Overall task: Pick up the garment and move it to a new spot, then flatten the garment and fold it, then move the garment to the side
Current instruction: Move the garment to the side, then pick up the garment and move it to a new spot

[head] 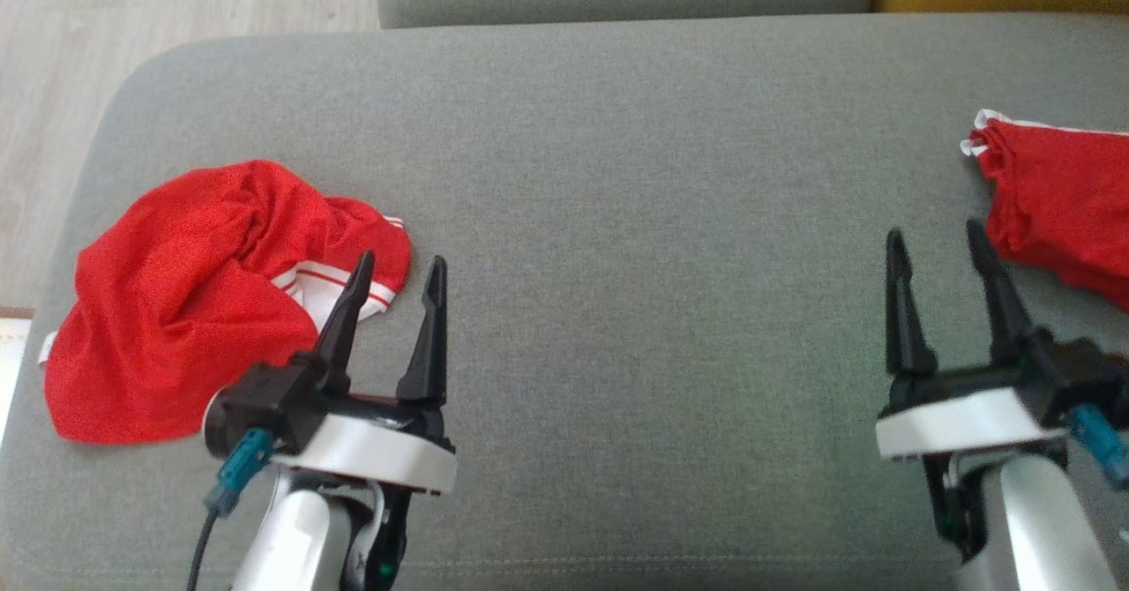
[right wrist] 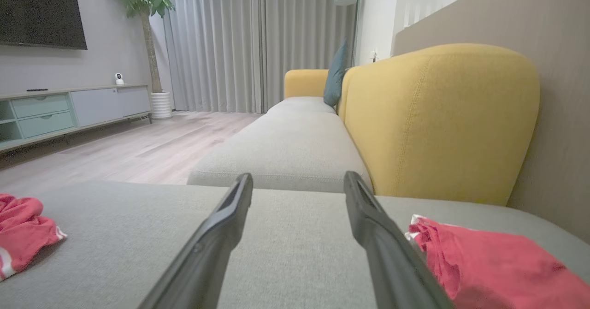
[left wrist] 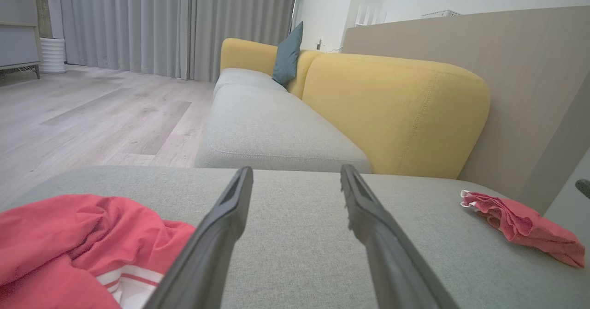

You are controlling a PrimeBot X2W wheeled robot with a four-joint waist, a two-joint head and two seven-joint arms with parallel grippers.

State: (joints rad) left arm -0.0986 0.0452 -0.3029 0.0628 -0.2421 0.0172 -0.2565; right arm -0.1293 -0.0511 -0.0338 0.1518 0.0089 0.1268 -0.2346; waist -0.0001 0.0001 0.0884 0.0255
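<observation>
Garment (head: pixel 176 300) lies crumpled just beside left gripper (head: pixel 401 260); right gripper (head: pixel 935 229) likewise has jaws spread. Pickup looks pending: reach left, pinch.

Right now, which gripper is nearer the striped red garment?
Left. The left gripper hovers at the striped garment's right edge, one finger over its striped hem; the right gripper is far across the cushion, beside the other red garment.

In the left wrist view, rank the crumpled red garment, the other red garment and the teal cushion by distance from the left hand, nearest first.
1. crumpled red garment: right beside the left hand, on its left.
2. other red garment: across the seat, far right.
3. teal cushion: far down the sofa, against the yellow backrest.
</observation>
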